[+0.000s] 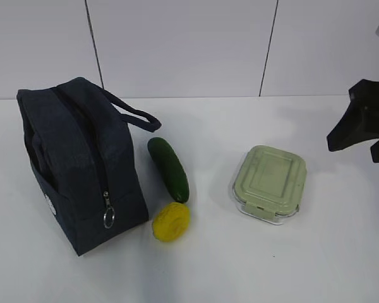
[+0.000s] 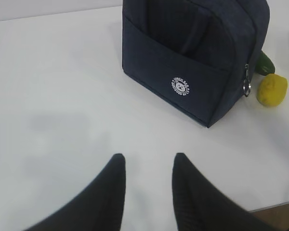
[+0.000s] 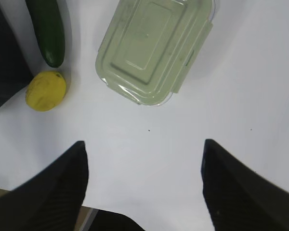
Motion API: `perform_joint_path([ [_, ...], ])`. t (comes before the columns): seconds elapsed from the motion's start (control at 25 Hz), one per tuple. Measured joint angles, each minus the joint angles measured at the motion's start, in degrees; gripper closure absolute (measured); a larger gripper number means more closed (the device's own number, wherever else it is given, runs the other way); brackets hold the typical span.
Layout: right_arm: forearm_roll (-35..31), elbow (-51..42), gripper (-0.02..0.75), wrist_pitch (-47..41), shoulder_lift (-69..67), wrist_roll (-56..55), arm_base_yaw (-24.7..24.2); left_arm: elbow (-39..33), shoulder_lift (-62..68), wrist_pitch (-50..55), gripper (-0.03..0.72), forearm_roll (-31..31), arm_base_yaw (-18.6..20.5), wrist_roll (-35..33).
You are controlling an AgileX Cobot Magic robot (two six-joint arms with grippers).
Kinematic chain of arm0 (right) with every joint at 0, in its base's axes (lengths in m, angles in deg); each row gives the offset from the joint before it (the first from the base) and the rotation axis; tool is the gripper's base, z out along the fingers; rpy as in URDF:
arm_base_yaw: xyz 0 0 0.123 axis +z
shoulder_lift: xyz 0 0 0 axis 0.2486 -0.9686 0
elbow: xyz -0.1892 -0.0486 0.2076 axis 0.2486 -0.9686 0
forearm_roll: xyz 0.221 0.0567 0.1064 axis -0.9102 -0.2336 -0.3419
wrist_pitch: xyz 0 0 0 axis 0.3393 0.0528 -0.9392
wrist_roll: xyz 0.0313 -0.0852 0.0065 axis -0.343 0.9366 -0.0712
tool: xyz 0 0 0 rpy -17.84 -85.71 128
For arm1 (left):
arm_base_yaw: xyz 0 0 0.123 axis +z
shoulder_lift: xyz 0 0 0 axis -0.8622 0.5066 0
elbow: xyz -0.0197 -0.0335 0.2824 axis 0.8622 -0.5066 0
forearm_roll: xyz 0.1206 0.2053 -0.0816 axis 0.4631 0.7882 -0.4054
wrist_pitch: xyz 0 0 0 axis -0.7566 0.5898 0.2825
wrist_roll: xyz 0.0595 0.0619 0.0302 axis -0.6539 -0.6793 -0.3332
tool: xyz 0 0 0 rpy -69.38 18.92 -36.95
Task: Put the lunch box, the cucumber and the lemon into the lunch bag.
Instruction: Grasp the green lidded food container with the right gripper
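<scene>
While the boxy dark navy fabric lunch bag (image 1: 76,164) stands zipped on the white table (image 1: 240,265), nothing is packed: the glossy dark green cucumber (image 1: 168,168) and yellow lemon (image 1: 170,221) lie just beside it, the green-lidded glass lunch box (image 1: 269,183) farther right. Both grippers hover empty, the left gripper (image 2: 148,187) narrowly parted, the right gripper (image 3: 144,187) wide.

We see the bag (image 2: 192,53) standing on the desk (image 2: 62,96), lemon (image 2: 272,89) beside it, our left end effector (image 2: 148,163) parted, empty.
</scene>
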Motion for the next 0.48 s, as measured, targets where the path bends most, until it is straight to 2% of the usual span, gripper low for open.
perform_joint_path([
  [0.48, -0.82, 0.00, 0.186, 0.87, 0.00, -3.51, 0.00, 0.00, 0.00, 0.00, 0.441, 0.00, 0.00, 0.00],
])
